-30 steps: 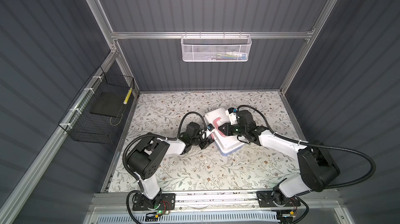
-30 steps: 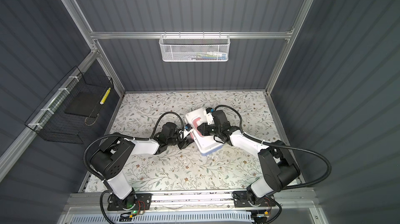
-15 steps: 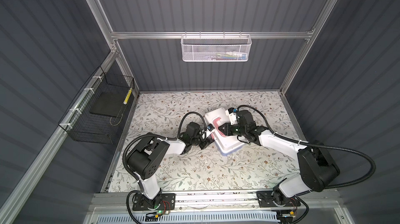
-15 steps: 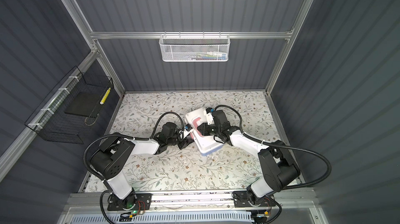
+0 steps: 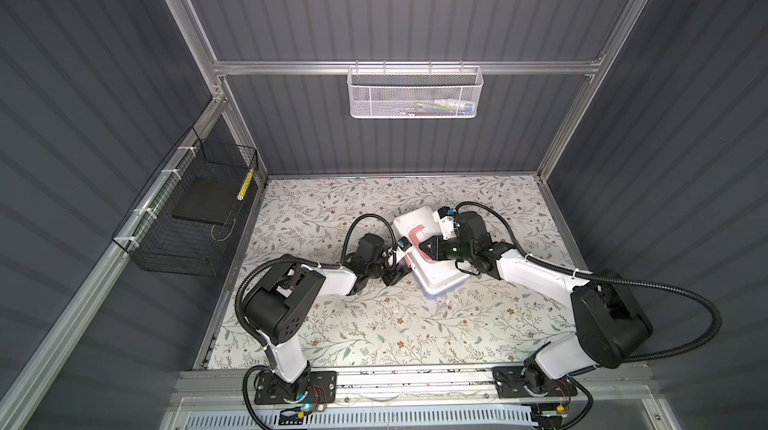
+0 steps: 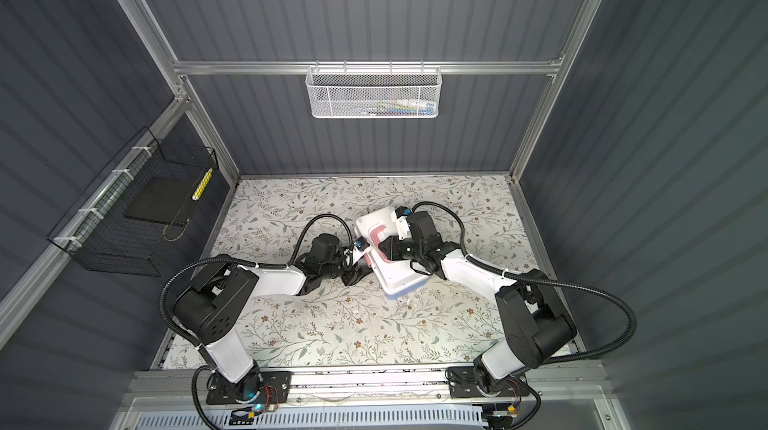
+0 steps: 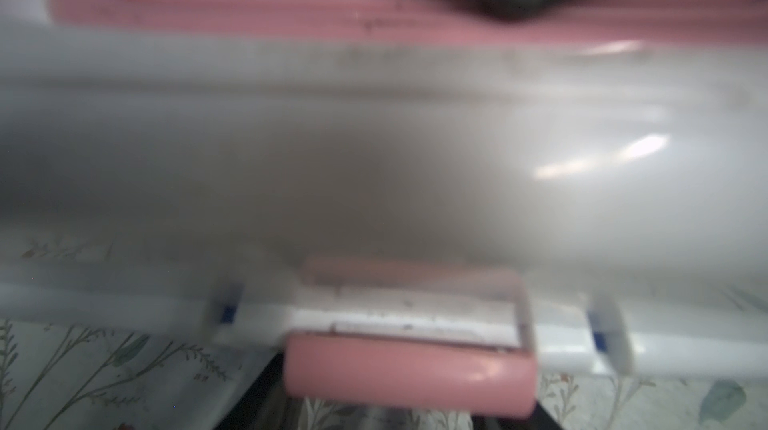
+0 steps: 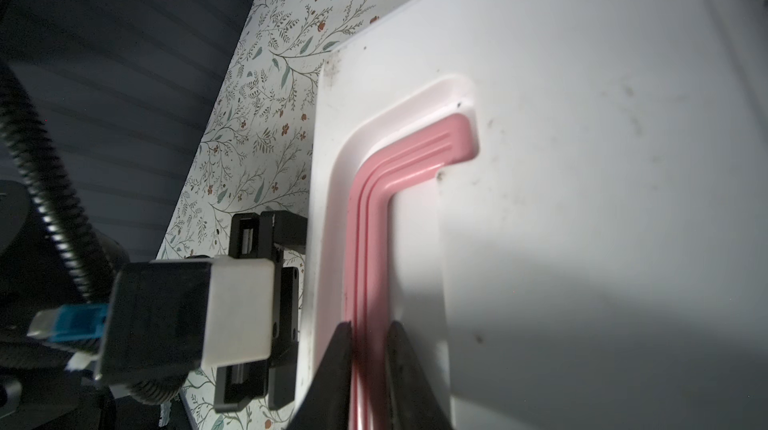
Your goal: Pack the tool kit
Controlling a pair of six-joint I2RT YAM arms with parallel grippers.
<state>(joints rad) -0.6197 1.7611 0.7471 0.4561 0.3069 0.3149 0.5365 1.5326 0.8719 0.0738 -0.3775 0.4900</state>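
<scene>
Tool kit (image 5: 436,270) lies closed near the middle of the tabletop (image 5: 374,324). The right gripper (image 8: 368,349) is pinching the pink handle (image 8: 374,220). The left gripper (image 5: 394,277) sits at the pink latch (image 7: 409,378); its jaws are parted. Latching seems the step in hand; next, the latch probably needs pressing home while the box is steadied.

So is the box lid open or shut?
Shut. In both top views the white lid lies flat over the blue base. Whether the pink latch is snapped down, I cannot tell: that view is blurred.
</scene>
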